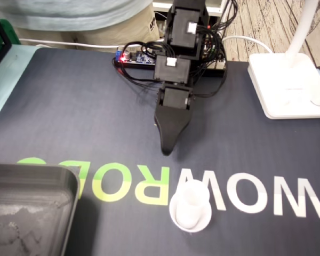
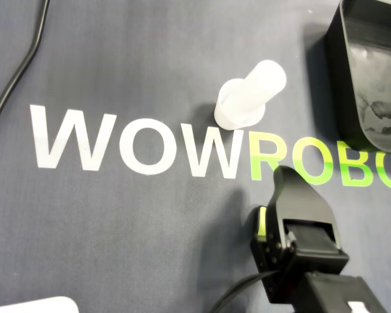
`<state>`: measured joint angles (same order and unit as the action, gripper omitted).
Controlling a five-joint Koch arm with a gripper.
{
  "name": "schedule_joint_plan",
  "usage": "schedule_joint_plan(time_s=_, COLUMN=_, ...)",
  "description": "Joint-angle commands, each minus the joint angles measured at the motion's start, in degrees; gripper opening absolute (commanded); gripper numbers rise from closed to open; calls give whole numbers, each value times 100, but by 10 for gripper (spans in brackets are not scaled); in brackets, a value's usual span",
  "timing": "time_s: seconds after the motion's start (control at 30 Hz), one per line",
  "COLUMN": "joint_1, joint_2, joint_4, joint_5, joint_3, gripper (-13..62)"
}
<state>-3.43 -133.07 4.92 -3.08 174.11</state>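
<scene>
White plastic cylinder on round base point(image 1: 191, 209): stood upright near, right of grey plastic tray point(image 1: 26, 208) in the fixed view. Black gripper point(image 1: 166, 149): hung farther back, apart from it; could not tell pincer width. Seemed the approach step; next called for reaching nearer, jaws spread round it.

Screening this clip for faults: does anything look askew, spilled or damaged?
Nothing much: the white plastic tube stands upright on the lettered mat, clear of the gripper. Only the black tray shows pale smudges inside.
</scene>
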Motion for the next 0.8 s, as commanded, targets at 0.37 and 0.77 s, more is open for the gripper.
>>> schedule_joint_plan(time_s=0.37, joint_1=229, joint_2=-439, joint_4=-18, joint_5=62, joint_3=229, gripper=341)
schedule_joint_plan(time_s=0.77, joint_1=343, joint_2=-439, joint_4=-141, joint_5=79, joint_3=299, gripper=339)
